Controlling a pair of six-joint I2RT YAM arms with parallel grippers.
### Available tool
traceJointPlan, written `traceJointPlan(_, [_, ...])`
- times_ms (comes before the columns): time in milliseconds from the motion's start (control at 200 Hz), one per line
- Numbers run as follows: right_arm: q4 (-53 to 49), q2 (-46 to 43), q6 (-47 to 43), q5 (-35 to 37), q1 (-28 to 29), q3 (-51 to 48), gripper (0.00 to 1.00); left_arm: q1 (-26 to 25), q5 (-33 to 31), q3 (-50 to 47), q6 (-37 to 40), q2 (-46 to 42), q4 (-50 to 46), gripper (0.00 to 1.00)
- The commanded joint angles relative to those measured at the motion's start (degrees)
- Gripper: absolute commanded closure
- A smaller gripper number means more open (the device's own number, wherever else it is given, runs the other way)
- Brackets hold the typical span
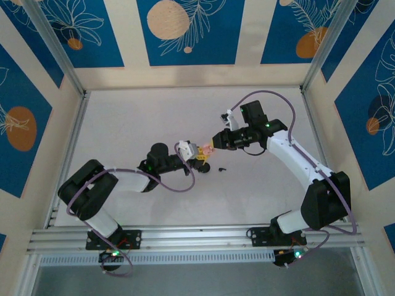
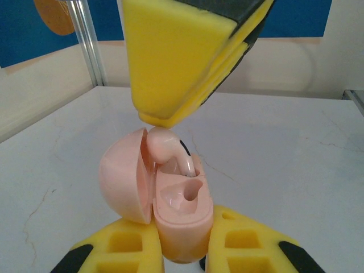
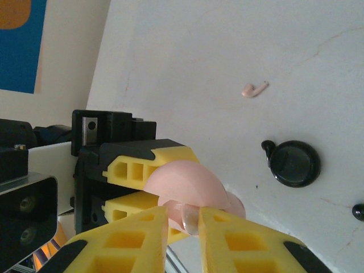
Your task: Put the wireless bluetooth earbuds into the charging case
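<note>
Clamping open pink charging case in L fingers, lid swung aside; R fingers just above pink earbud, stem part-way down one slot, head not yet seated, other slot empty. Could jam or pop out if pushed at a tilt; could also twist case in L grip if pressed off-centre. Watch 2nd pink earbud too, loose on desk near black case, easy to flick away w/ a careless sweep.

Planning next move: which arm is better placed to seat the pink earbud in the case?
Right. The right gripper is just above the earbud in the open case; the left gripper only holds it.
</note>
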Motion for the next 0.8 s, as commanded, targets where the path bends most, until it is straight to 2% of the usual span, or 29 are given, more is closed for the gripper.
traceJointPlan(0, [-5.23,-0.38,-1.21,1.99,0.81,0.83,0.79,-0.73,0.24,0.95,-0.26,-0.43,3.42,0.92])
traceJointPlan(415, [-6.83,-2.63,0.92,5.99,0.96,1.88,0.77,-0.74,-0.43,1.04,0.61,-1.44,1.0,0.92])
traceJointPlan(795, [-7.41,-3.8,2.84,6.54,0.87,4.84,0.61,-0.82,-0.39,0.87,1.77,-2.04,-0.16,0.92])
